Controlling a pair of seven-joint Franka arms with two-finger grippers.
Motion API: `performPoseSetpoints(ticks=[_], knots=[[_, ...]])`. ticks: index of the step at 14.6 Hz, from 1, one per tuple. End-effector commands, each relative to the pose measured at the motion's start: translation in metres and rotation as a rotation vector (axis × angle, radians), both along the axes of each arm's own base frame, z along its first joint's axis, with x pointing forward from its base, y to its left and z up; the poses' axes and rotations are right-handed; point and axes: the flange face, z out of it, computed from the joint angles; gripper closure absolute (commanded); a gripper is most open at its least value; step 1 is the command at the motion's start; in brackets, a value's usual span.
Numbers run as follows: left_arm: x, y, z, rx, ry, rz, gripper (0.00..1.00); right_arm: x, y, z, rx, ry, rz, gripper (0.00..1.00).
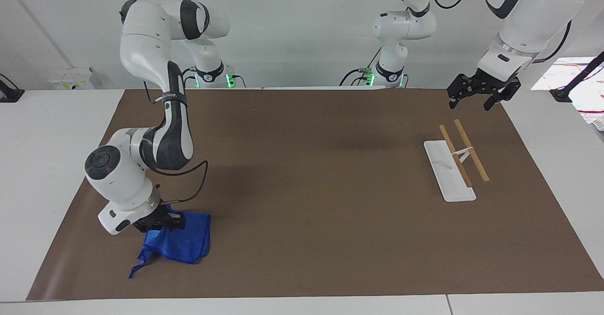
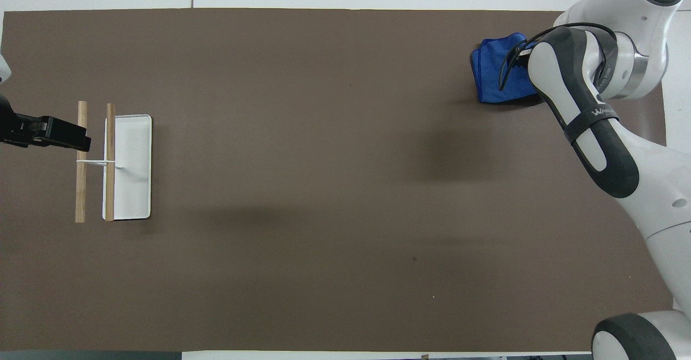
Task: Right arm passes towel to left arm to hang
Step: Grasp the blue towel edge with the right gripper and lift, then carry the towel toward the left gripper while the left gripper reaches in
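mat (image 1: 306, 187) middle bare | obstacle: rack (image 1: 455, 164) at left arm's end

My right arm (image 1: 155, 93) is white with dark grey joint caps and a silver ring at the wrist, and its claw (image 1: 158, 221) is black. The towel (image 1: 181, 242) is bright plain blue, with a thin blue string (image 1: 137, 270) trailing from one corner. My left arm (image 1: 528, 17) is white and dark grey too, its claw (image 1: 481, 93) black. The mat (image 1: 321, 187) is flat brown on a white table (image 1: 42, 131). The rack (image 1: 448, 171) has a white base and two light wooden bars (image 1: 465, 152).
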Motion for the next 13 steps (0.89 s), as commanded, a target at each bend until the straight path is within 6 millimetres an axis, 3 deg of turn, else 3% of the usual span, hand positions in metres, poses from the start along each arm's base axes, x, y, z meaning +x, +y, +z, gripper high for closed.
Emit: performPoseSetpoints(ticks=[1,4,6,9,13], knots=[[-0.007,0.002,0.003,-0.009,0.001,0.003,0.00,-0.006,0.005,0.022,0.001,0.011,0.029,1.00],[-0.007,0.002,0.003,-0.009,0.001,0.003,0.00,-0.013,0.053,0.052,0.015,-0.001,0.056,1.00],[-0.007,0.002,0.003,-0.009,0.001,0.003,0.00,-0.018,0.090,0.084,0.031,-0.016,-0.001,1.00],[-0.007,0.003,0.003,-0.009,0.001,0.005,0.00,-0.036,0.168,0.117,0.082,-0.012,-0.086,1.00],[-0.007,0.002,0.003,-0.009,0.001,0.003,0.00,-0.064,0.247,0.151,0.230,0.013,-0.294,1.00]])
